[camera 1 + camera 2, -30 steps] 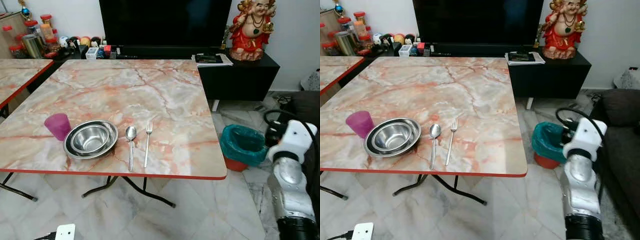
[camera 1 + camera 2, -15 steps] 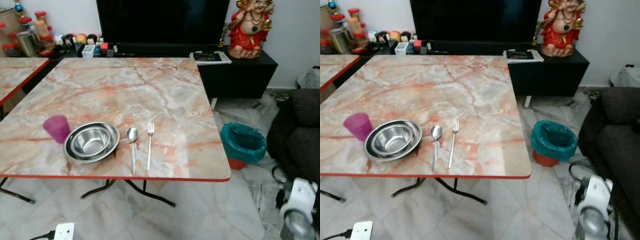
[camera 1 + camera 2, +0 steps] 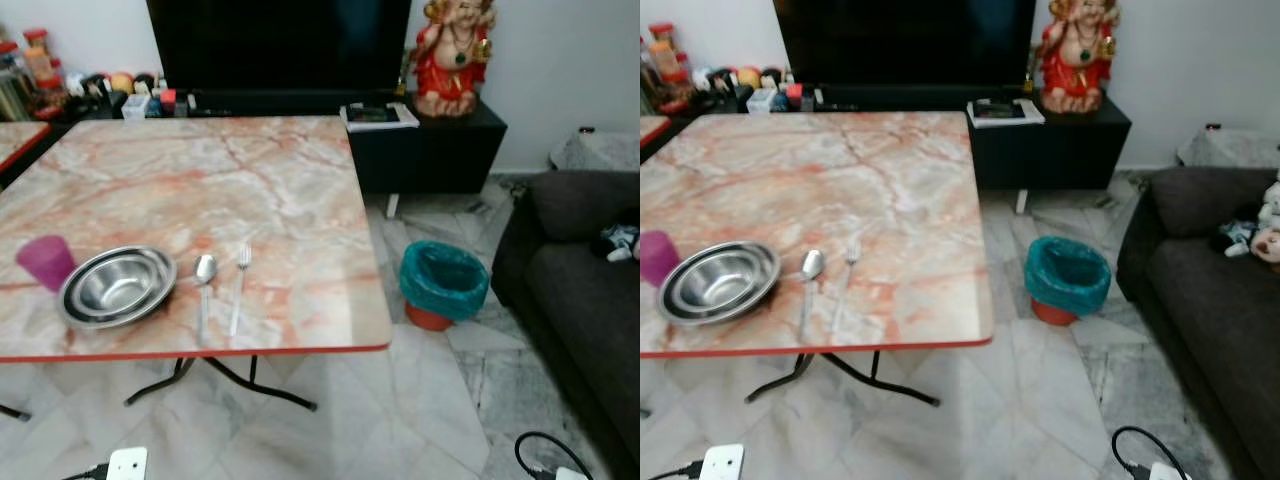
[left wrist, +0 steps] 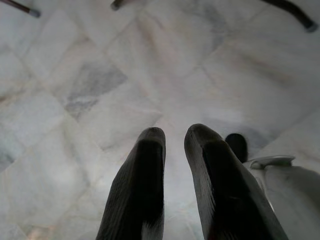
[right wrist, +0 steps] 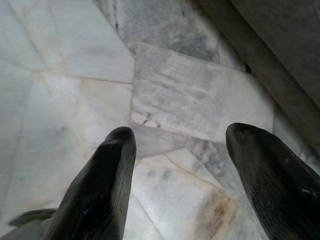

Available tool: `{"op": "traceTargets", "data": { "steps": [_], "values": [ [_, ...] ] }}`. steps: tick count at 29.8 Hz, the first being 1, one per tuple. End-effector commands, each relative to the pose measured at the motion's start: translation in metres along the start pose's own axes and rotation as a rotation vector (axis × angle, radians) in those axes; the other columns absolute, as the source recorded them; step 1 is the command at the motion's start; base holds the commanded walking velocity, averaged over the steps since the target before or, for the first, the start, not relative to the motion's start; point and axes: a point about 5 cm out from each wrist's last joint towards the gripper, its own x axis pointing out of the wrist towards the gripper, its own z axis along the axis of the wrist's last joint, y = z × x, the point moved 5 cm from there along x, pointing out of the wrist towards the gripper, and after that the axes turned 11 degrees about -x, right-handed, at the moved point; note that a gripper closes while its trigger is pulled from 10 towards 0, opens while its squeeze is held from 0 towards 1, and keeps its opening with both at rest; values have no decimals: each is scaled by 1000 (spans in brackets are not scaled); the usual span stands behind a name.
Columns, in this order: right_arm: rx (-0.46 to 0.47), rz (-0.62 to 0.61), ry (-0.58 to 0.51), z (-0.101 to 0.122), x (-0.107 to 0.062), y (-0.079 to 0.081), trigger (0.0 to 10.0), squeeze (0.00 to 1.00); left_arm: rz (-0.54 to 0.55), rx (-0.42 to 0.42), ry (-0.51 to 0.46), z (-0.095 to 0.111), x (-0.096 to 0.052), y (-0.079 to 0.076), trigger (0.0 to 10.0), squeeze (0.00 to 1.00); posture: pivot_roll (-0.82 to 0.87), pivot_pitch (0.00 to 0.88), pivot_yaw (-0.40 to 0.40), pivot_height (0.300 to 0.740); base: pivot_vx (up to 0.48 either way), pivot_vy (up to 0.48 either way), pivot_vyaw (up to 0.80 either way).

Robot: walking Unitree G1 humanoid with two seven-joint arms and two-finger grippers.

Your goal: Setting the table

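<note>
I see the bowl (image 3: 115, 286), spoon (image 3: 204, 285) and fork (image 3: 238, 288) laid as one place setting; my left gripper (image 4: 174, 142) hangs nearly closed, right gripper (image 5: 182, 145) spread, both empty.

Bowl (image 3: 117, 285), spoon (image 3: 204, 295), fork (image 3: 238, 288) crowd the table's (image 3: 270, 170) near edge; beyond lies bare.

Purple cup (image 3: 654, 256) cut by the frame edge, sofa (image 3: 590, 290) cropped, shelf clutter (image 3: 100, 88) too small to identify
</note>
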Motion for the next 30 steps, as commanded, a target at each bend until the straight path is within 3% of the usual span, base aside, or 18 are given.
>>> {"op": "traceTargets", "data": {
  "steps": [1,14,18,30],
  "values": [
    [7,-12,16,-5,0,-5,10000,0,-3,7,19,-5,-1,-2,10000,0,-16,76,-12,740,0,-262,0],
    [24,63,90,-29,-4,4,10000,0,-6,-4,34,-9,-1,-4,10000,0,-16,71,-20,740,0,-79,0],
    [29,157,110,-38,-8,18,10000,0,-8,-5,34,-8,-1,-5,10000,0,-18,77,-21,740,0,0,0],
    [67,165,87,-30,-6,18,10000,0,-7,-5,37,-10,-1,-4,10000,0,-17,75,-20,740,0,0,-133]
  ]
}}
